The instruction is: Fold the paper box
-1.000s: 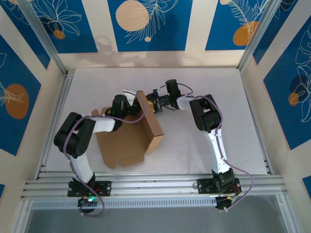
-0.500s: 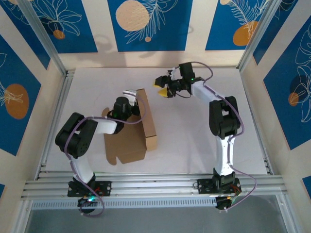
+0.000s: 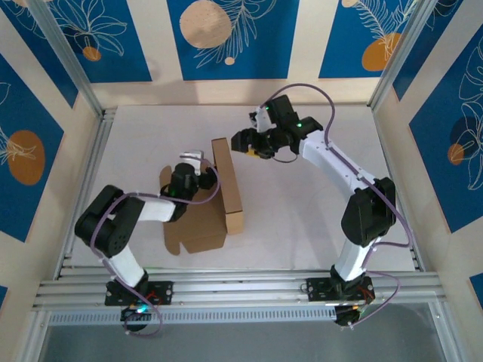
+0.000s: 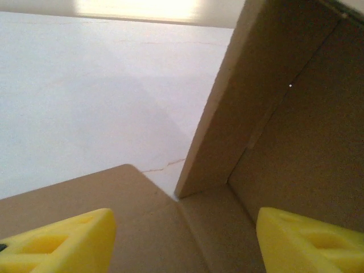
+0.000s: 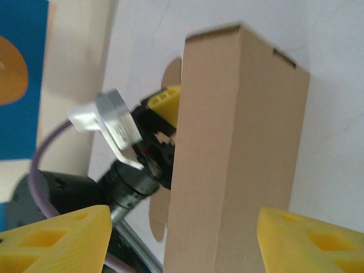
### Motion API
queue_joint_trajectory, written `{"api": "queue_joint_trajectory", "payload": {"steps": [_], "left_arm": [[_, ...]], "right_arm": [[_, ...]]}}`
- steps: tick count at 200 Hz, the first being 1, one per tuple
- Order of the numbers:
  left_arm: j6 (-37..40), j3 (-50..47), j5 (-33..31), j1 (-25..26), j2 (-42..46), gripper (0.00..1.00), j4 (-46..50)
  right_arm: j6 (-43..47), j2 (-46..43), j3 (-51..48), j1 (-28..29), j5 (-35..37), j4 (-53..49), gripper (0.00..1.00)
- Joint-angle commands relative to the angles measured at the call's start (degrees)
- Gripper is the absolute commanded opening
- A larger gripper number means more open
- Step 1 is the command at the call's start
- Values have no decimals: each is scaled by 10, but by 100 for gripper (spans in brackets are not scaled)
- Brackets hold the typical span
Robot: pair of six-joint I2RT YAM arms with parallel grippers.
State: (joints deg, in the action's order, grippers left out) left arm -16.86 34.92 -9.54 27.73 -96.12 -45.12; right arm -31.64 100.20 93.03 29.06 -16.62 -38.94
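The paper box (image 3: 192,226) is seen on the white desk (image 3: 302,219), at about 8 o'clock from the desk's middle in the top view. It is partly folded. A flat brown panel lies on the desk, and one long side wall (image 3: 229,188) is raised upright along the panel's 3 o'clock edge, running roughly from 12 to 6 o'clock. Rounded flaps (image 3: 172,245) are seen at the panel's 9 o'clock side.

The left tool (image 3: 202,175) is placed over the flat panel, just at the 9 o'clock face of the raised wall, near its 12 o'clock end. In the left wrist view the left tool (image 4: 183,244) is shown wide open. Its yellow fingertips (image 4: 62,244) are spread far apart above the cardboard (image 4: 296,142), with the inner corner of the box between them, and nothing is gripped. Bare desk (image 4: 85,102) is seen beyond the wall's end.

The right tool (image 3: 247,147) is held at about 3 o'clock from the wall's far end, apart from the cardboard. In the right wrist view the right tool (image 5: 185,242) is also shown wide open and nothing is held by it. The wall (image 5: 239,148) is seen well beyond its yellow fingers (image 5: 57,239). The left tool (image 5: 165,105) is seen tucked against the wall's 9 o'clock face.
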Motion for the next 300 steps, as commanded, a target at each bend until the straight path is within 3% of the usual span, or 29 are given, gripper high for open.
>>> {"api": "queue_joint_trajectory", "payload": {"steps": [1, 54, 116, 177, 195, 226, 243, 261, 300], "left_arm": [[-24, -35, -41, -11, 43, 67, -7], [-41, -78, -96, -35, 117, 67, 26], [-45, -87, -85, -53, 108, 68, 19], [-50, -85, -61, -63, 84, 68, -2], [-44, -69, -38, -65, 74, 68, -1], [-35, -31, 5, -69, 49, 69, 3], [-20, 9, 44, -75, 43, 71, 46], [1, 65, 89, -85, 35, 72, 112], [4, 223, 171, -123, -33, 75, 322]], "right_arm": [[32, -17, -46, 33, 60, -74, 67], [62, -17, -78, 101, 140, -135, 57], [98, 32, -18, 77, 189, -157, 52], [140, 72, 38, 42, 182, -146, 52], [167, 75, 47, 19, 145, -133, 53], [177, 41, 9, -48, -127, 9, 64], [145, 54, 33, -82, -211, 58, 68], [111, 101, 84, -106, -217, 70, 70], [42, 305, 317, -120, -205, -57, 68]]}}
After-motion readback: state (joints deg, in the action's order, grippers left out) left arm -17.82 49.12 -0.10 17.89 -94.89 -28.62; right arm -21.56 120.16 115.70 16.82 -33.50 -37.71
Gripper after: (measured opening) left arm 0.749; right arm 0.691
